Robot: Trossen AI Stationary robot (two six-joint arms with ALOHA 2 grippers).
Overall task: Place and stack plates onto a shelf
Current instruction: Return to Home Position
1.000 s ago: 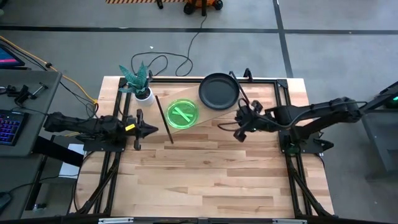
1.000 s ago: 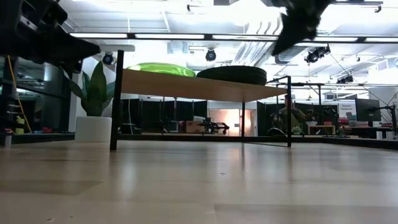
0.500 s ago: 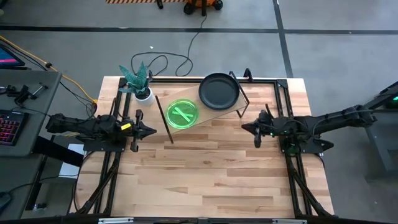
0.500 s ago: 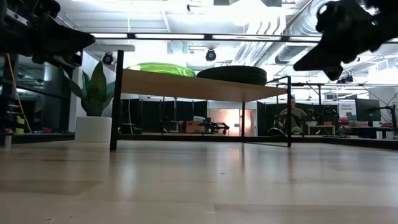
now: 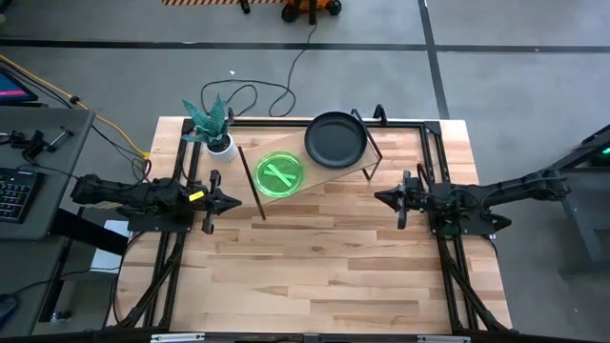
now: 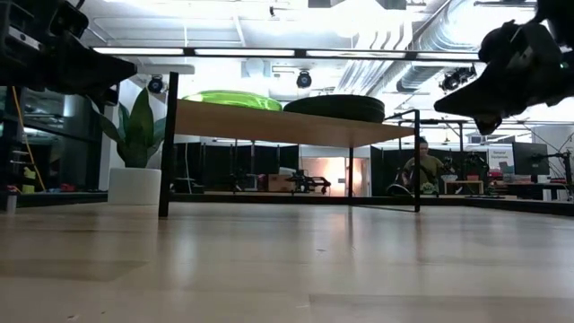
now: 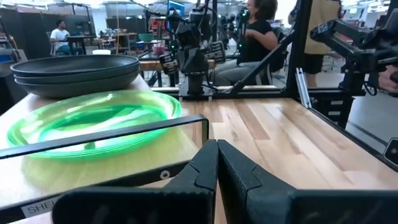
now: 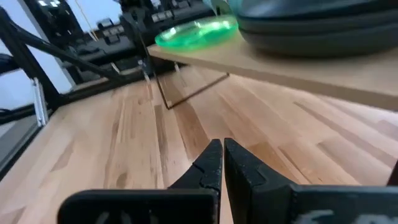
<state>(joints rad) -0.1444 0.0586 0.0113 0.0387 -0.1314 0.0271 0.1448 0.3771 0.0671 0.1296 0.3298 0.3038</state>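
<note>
The light wooden shelf (image 5: 325,174) on black legs stands at the table's far middle. A stack of translucent green plates (image 5: 279,174) (image 7: 93,121) rests flat on its left part, and a stack of dark grey plates (image 5: 335,139) (image 7: 74,71) on its right part. My left gripper (image 5: 236,201) (image 7: 217,155) is shut and hovers over the table, left of the shelf. My right gripper (image 5: 378,197) (image 8: 222,149) is shut and hovers right of the shelf, near its right legs. Both hold nothing.
A potted plant (image 5: 214,129) stands at the table's far left corner, beside the shelf. Bare butcher-block tabletop (image 5: 315,276) stretches across the near half. People sit in the room beyond the table (image 7: 255,31).
My right gripper has drawn back from beside the shelf's grey plates toward the table's right edge and has come lower, its fingers now pointing level toward the left. My left arm has kept still. The plates and shelf have not moved.
</note>
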